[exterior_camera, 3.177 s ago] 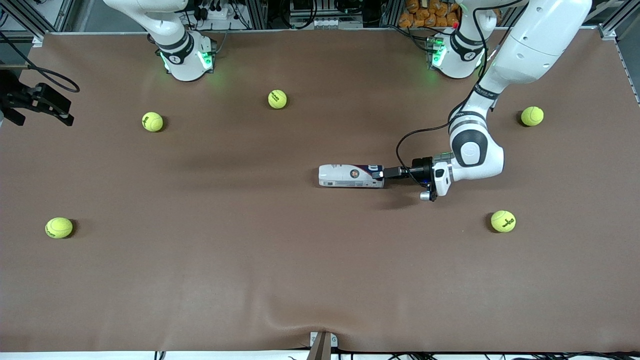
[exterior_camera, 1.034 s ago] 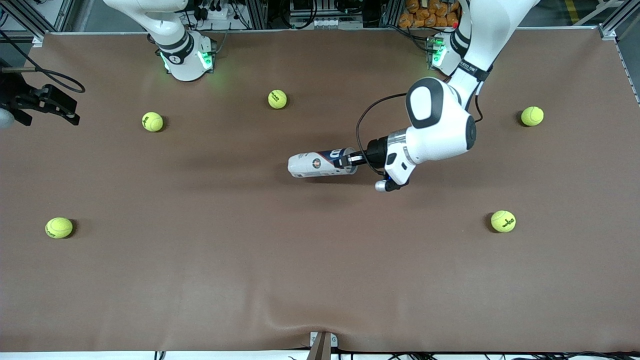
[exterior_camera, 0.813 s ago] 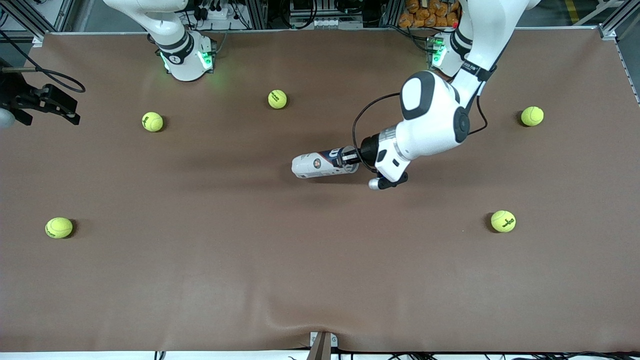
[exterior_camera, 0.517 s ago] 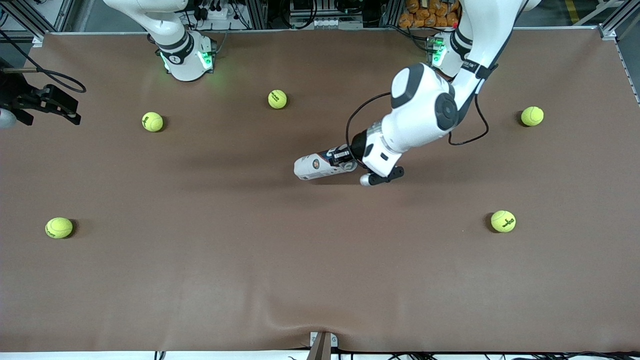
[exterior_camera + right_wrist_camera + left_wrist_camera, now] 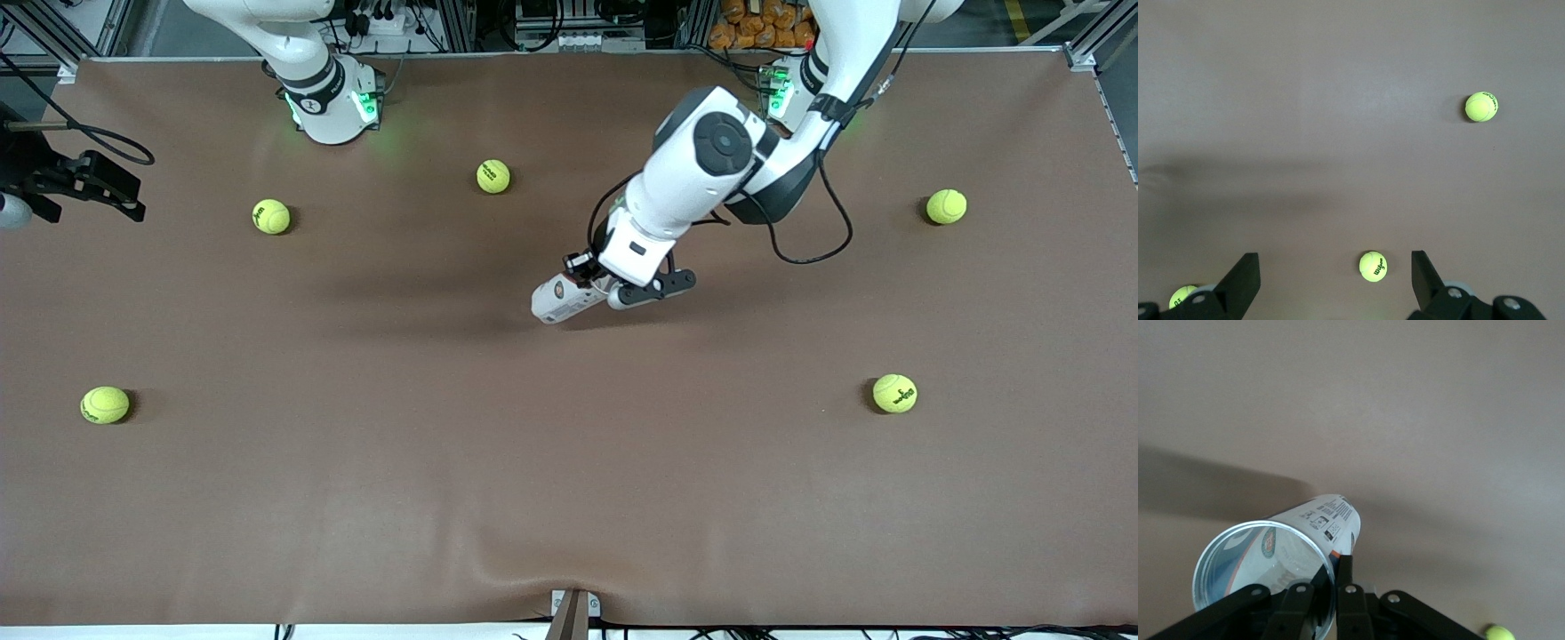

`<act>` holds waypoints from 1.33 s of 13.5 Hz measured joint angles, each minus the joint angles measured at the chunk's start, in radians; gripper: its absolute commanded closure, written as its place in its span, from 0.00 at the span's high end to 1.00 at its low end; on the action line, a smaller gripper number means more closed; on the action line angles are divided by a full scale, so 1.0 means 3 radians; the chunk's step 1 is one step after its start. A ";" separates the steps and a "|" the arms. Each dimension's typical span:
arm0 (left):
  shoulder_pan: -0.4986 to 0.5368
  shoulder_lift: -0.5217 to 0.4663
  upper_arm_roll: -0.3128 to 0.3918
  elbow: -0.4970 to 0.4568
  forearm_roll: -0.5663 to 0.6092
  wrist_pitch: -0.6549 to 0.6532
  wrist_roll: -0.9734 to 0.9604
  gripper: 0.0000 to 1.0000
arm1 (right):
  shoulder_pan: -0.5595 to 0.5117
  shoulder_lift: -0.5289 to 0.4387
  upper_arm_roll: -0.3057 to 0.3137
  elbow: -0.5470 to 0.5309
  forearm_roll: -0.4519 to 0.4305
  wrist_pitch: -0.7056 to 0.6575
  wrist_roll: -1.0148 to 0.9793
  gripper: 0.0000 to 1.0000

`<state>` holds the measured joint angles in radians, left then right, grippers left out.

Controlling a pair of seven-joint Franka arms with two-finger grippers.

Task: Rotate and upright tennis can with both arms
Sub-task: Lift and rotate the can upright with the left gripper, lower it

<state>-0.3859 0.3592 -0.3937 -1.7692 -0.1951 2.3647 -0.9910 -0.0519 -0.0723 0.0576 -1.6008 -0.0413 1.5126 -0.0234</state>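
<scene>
My left gripper (image 5: 582,267) has its jaws clamped on the open rim of the tennis can (image 5: 560,299), tilted up mid-worktop with its base down; uprighting is partway. My right gripper (image 5: 84,182) waits, jaws wide and empty, at its end

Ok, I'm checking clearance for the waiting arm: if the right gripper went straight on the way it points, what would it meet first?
Probably the bare table. The open right gripper points down at it; the nearest tennis ball seems off its line.
</scene>
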 measured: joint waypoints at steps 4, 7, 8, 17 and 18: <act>-0.0240 0.0180 0.0003 0.0526 0.0809 -0.0818 -0.0678 0.00 | 0.0000 0.0000 0.0002 0.0000 0.0000 0.0002 -0.0002 1.00; -0.0409 0.0347 0.0020 0.0780 0.1059 -0.1109 -0.0848 0.00 | 0.0001 0.0000 0.0005 0.0000 0.0000 0.0017 -0.0003 1.00; -0.0427 0.0374 0.0025 0.0808 0.1090 -0.1153 -0.0848 0.00 | 0.0002 0.0000 0.0007 0.0000 0.0000 0.0029 -0.0006 1.00; -0.1207 0.0754 0.0557 0.1224 0.1286 -0.1302 -0.1216 0.00 | 0.0048 -0.0004 0.0034 0.0002 0.0004 0.0083 -0.0014 1.00; -0.1242 0.0790 0.0587 0.1258 0.1290 -0.1311 -0.1222 0.00 | 0.0056 -0.0004 0.0034 0.0002 0.0004 0.0083 -0.0014 1.00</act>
<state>-0.7585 0.5963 -0.2177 -1.3919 0.1920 1.9714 -1.3576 -0.0352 -0.0734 0.0679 -1.6001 -0.0402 1.5376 -0.0277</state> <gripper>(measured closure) 0.952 0.000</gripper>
